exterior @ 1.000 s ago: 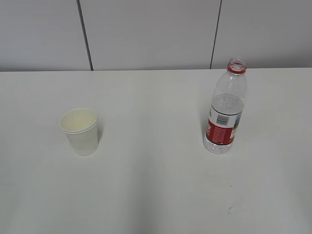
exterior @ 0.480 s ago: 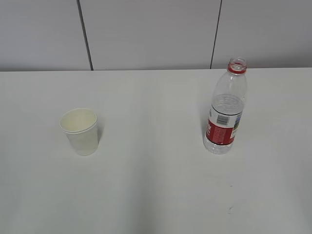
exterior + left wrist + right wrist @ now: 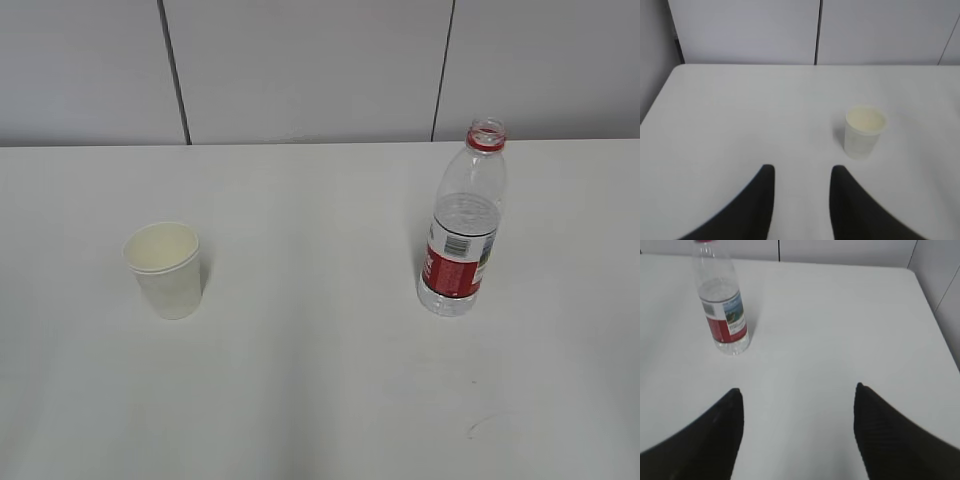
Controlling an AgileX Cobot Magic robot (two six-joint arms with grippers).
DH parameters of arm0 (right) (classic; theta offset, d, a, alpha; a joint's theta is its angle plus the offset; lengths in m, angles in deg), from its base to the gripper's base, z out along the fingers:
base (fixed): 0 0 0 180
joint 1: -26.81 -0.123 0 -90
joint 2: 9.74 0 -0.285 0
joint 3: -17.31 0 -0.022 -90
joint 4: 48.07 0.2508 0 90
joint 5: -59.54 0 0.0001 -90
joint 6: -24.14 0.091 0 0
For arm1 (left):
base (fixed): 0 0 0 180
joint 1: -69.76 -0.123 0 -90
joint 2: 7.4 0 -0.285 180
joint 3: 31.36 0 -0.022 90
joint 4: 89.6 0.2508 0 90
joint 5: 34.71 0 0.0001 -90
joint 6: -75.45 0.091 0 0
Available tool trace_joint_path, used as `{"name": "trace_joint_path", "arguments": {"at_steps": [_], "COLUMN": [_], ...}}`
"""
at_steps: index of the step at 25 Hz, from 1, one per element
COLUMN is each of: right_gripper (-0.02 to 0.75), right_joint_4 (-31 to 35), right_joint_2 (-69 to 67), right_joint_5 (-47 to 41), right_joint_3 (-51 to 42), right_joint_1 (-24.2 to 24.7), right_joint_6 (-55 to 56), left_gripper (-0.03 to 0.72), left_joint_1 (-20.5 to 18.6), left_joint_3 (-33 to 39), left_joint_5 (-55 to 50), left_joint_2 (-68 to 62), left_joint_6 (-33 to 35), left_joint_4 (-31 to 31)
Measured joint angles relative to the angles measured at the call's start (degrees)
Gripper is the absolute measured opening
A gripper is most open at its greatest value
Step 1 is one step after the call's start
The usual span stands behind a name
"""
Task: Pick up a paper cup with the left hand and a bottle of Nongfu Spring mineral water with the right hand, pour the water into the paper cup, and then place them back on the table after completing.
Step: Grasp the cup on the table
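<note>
Standing upright and well apart on the table point(image 3: 320, 400), the cup point(image 3: 165, 268) sits to the left and the bottle point(image 3: 462, 225) to the right, neither touched by anything. The exterior view shows no arm at all, so judging from how things lie, the task looks to be at its very start: nothing is lifted and nothing is tilted. The bottle has no cap on its red-ringed neck, and water point(image 3: 462, 215) fills it to about the top of its red label. The cup's inside looks pale and I cannot tell whether any liquid is in it. Both picks, the pour and the setting back down all appear to be left.

The left gripper point(image 3: 801, 200) shows in its wrist view as two dark fingers at the near edge, parted by a modest gap with only bare table between them. It holds nothing. The cup point(image 3: 865, 131) lies farther off and a little to the right of its line, clearly apart from the fingers.

The right gripper point(image 3: 797, 435) has its fingers spread much wider, again with only table between them and nothing held. The bottle point(image 3: 722, 305) stands far and to the left of that gap, well clear of the left finger, so this arm probably needs to swing left as it reaches in.
</note>
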State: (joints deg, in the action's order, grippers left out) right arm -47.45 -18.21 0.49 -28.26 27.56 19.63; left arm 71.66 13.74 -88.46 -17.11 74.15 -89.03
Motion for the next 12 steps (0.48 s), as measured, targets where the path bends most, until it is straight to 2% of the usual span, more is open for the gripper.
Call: {"name": "trace_joint_path", "arguments": {"at_steps": [5, 8, 12], "right_gripper": [0.514, 0.514, 0.514], "right_joint_4": [0.0, 0.0, 0.0], "right_joint_2": [-8.8, -14.4, -20.9], "right_joint_5": [12.1, 21.2, 31.4], "right_joint_3": [0.0, 0.0, 0.0], "right_joint_1": [0.0, 0.0, 0.0], "right_joint_6": [0.0, 0.0, 0.0], "left_gripper": [0.24, 0.24, 0.24], "left_joint_1": [0.2, 1.5, 2.9], "left_joint_3": [-0.1, -0.1, 0.1], "left_joint_5": [10.6, 20.2, 27.8], "left_joint_2": [-9.9, -15.1, -23.0], "left_joint_6": [1.3, 1.3, 1.3], "left_joint_4": [0.0, 0.0, 0.9]}}
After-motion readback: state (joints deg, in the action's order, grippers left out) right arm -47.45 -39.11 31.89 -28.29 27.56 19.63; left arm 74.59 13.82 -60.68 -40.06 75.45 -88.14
